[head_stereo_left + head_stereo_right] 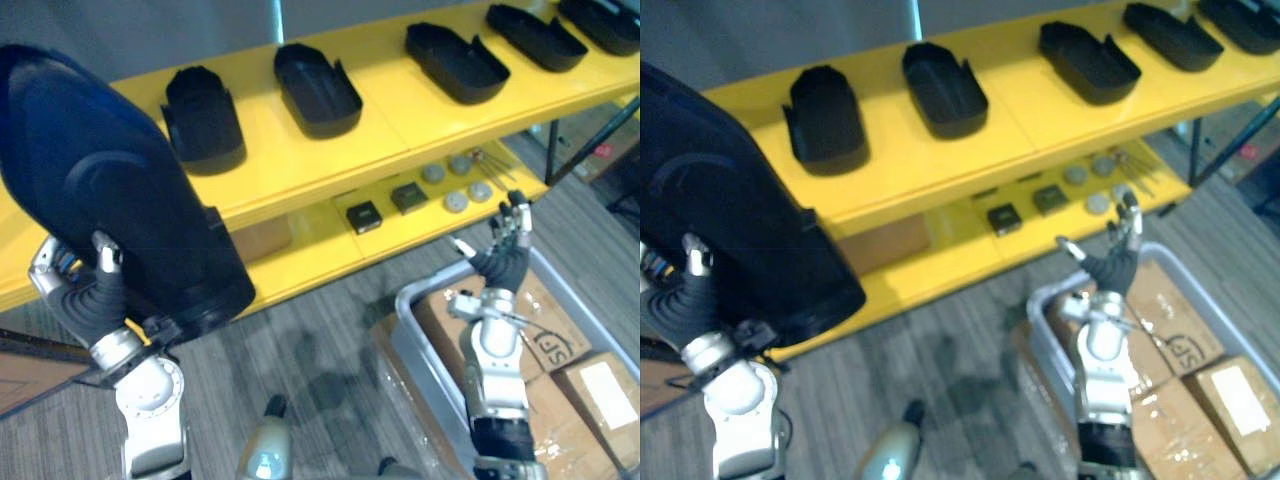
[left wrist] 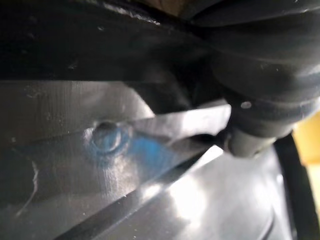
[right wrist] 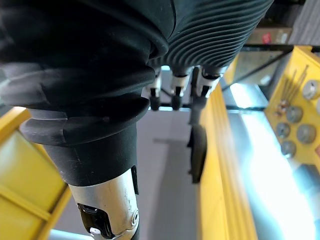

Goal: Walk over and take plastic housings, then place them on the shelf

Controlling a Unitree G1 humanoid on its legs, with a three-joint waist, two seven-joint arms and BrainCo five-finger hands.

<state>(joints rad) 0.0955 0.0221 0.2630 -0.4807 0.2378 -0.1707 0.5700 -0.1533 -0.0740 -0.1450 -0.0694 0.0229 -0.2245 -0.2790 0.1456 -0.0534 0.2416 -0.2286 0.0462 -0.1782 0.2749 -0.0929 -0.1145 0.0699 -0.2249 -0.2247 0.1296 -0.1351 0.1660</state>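
Five housings (image 1: pixel 318 90) on shelf (image 1: pixel 390 125), 12 o'clock. Your left robot hand (image 1: pixel 100 290) grips another housing (image 1: pixel 110 180), unplaced; right robot hand (image 1: pixel 505 260) open.

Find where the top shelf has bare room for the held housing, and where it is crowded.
Bare: the left end of the top shelf, beside the first housing, nearest the held housing in the left hand; also the gap between second housing and third housing. Crowded: the right end, fourth housing and fifth housing close together.
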